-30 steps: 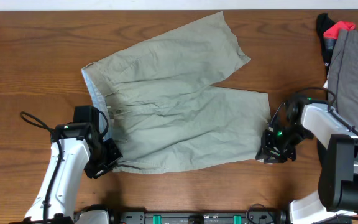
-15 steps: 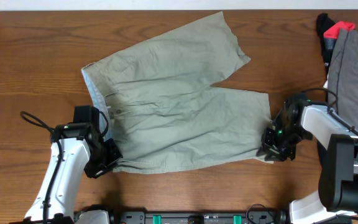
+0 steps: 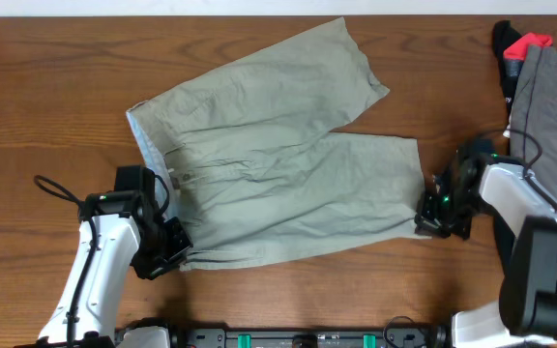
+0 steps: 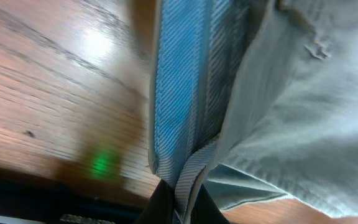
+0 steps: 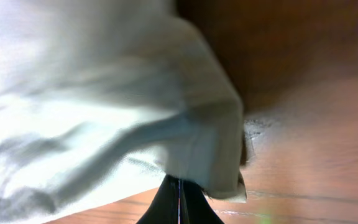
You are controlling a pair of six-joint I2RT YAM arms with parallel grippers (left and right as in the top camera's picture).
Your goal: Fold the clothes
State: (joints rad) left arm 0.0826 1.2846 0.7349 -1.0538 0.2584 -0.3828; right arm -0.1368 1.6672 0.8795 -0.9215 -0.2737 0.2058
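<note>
The khaki shorts [image 3: 269,164] lay spread flat across the middle of the wooden counter [image 3: 46,97], waistband to the left and the two legs reaching right, the far leg angled up toward the back edge. The left end effector [image 3: 167,253] sat at the near-left corner of the waistband, closed on it. In the left wrist view the pale blue waistband lining [image 4: 179,93] ran straight down into the pinched fingertips [image 4: 166,202]. The right end effector [image 3: 425,220] was at the near-right corner of the near leg, its jaws shut. In the right wrist view the hem corner [image 5: 216,155] bunched just above the meeting fingertips [image 5: 166,202] and seemed to be caught between them, though the blur left the exact hold unclear. Well to the right, a grey garment [image 3: 554,116] lay at the counter's edge with a black and red cloth [image 3: 515,43] beside its far end, both apart from the shorts.
</note>
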